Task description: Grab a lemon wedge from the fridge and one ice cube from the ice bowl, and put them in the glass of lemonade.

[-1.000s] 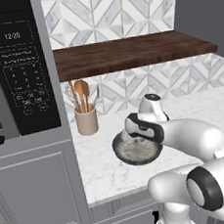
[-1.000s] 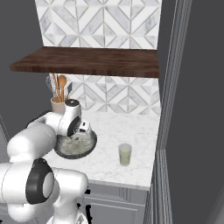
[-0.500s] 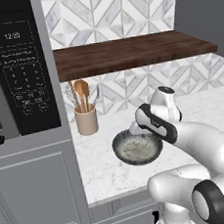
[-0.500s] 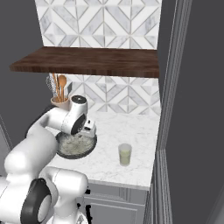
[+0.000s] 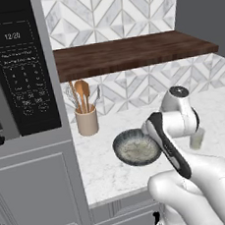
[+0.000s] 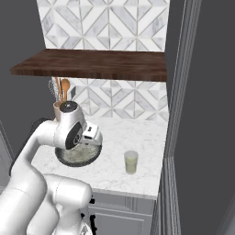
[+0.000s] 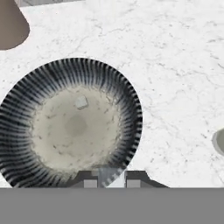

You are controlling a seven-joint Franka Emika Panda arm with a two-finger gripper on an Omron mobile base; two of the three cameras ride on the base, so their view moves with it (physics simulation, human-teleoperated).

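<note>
Above the ribbed dark-rimmed ice bowl [image 7: 70,127], the gripper [image 7: 111,181] is hovering, narrowly parted around something pale.
Drifting toward the clear lemonade glass [image 6: 131,161], a loose pinch risks dropping it.

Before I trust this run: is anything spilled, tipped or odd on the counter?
Nothing stands out. The ice bowl sits level with one small cube inside, the glass of lemonade stands upright beside it, and the marble counter looks dry.
</note>
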